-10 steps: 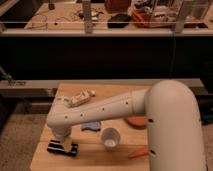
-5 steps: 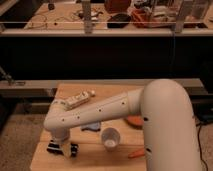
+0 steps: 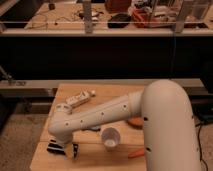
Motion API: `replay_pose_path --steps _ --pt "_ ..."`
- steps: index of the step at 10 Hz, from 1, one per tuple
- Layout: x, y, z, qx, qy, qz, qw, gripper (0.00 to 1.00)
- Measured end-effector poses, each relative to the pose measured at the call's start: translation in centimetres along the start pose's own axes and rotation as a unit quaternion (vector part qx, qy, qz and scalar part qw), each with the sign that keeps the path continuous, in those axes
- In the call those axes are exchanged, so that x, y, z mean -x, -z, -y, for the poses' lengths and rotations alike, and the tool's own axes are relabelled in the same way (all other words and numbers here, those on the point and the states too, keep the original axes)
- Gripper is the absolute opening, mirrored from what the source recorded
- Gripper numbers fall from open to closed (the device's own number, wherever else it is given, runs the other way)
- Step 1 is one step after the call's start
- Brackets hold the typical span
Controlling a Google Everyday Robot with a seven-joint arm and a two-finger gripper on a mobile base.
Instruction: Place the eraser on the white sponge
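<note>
My pincer (image 3: 65, 150) is low at the front left of the desk (image 3: 117, 92), at the eraser (image 3: 54, 148); whether clenched or released, I cannot tell. A white cup (image 3: 110, 137) stands nearby.

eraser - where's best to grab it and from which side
Likely across the eraser's narrow width at mid-length, coming straight down: it lies flat and low on the table, so only its long side faces offer a hold. The gripper sits just above it, at the table's near corner.

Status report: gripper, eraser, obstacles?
Gripper low, front-left of table. Eraser at gripper, not on white sponge at rear. White cup to right, not blocking.
</note>
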Motion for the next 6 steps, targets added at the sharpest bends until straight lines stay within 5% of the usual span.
replay_pose_path --steps 3,6 --pt "-0.5 -1.0 0.3 0.0 -0.011 0.002 0.9999 0.64" --pt "-0.9 -2.8 0.3 0.011 -0.025 0.005 0.9996 0.32"
